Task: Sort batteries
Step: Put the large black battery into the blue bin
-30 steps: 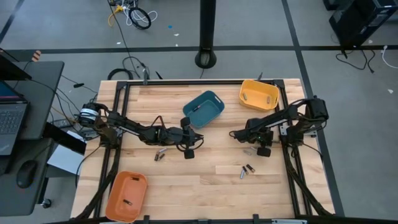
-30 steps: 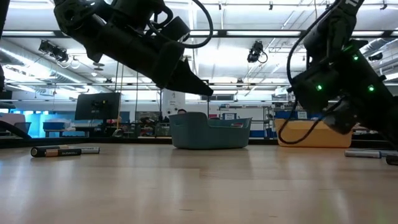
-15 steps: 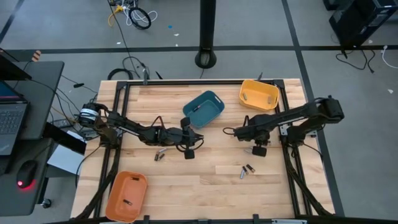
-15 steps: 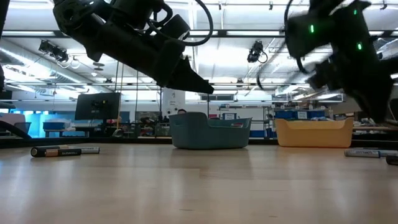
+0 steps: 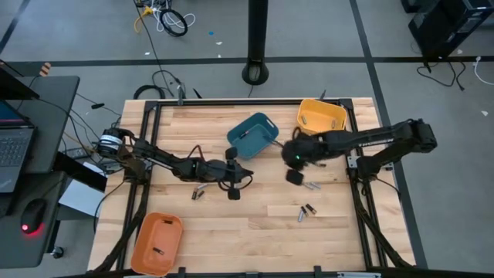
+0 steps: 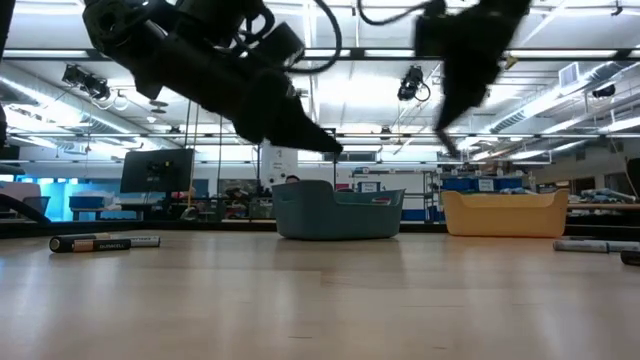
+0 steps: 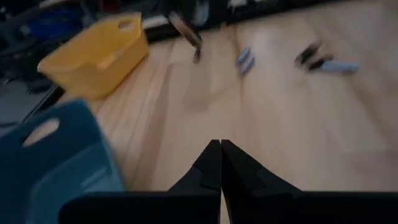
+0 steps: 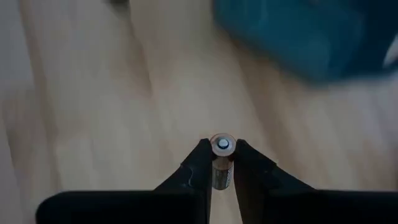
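My right gripper (image 8: 221, 145) hangs high over the table between the blue bin (image 5: 253, 134) and the yellow bin (image 5: 322, 117), shut on one small copper-topped battery (image 8: 222, 147). My left gripper (image 7: 220, 149) is shut and empty, slanting slightly down just in front of the blue bin (image 7: 50, 149). Loose batteries lie flat on the wood: a pair (image 5: 199, 191) near the left arm, a pair (image 5: 305, 211) at mid-right, and a pair under the right arm. In the low view the left gripper (image 6: 335, 150) points at the blue bin (image 6: 338, 212). My right gripper pinches the battery by its round sides (image 8: 221, 175) between the two fingers. The battery lies along the fingers, and its button end (image 8: 222, 145) shows at the fingertips. The fingers slant steeply down from the table's right. The battery is lifted clear of the table.
An orange bin (image 5: 157, 242) stands at the near left corner. The yellow bin, blue bin and orange bin each show a battery inside. Bare wood lies in the middle and along the near edge. The frame's rails (image 5: 363, 201) run down both sides of the table.
My right gripper has risen well off the table and gone toward the table's left and far edge, closer to the blue bin. It has swung from slanting down toward the table's right to slanting steeply down toward the left, still carrying the battery.
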Controlling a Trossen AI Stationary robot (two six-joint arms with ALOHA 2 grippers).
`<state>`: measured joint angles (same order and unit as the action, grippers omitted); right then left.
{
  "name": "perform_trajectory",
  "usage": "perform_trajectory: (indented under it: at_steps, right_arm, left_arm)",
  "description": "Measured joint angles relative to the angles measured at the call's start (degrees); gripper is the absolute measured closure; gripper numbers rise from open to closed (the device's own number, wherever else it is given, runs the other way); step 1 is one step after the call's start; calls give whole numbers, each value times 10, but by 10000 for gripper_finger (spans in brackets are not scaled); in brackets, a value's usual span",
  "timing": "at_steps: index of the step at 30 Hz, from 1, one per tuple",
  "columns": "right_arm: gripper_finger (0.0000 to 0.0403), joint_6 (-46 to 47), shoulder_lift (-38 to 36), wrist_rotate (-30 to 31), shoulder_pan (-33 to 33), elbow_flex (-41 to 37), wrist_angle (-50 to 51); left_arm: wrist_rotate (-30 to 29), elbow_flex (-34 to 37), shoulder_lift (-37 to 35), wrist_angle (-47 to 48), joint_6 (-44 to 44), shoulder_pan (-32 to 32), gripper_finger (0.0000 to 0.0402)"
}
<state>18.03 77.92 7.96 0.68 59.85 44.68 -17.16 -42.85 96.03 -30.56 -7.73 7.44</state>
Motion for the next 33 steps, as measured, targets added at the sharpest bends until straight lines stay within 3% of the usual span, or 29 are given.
perform_trajectory:
  at_steps: [10, 19, 26, 33]
  right_arm:
    - [350, -118, 157, 0, -121, 117, -157]
    - [350, -111, 302, -19, -215, 186, -113]
    - [350, -57, 336, -70, -234, 187, -102]
    - [350, -47, 336, -72, -234, 187, -122]
  left_arm:
    - [-96, 0, 0, 38, 22, 0, 395]
    - [-163, 0, 0, 101, 54, 0, 395]
    - [-191, 0, 0, 123, 65, -4, 396]
    - [-223, 0, 0, 129, 64, -9, 396]
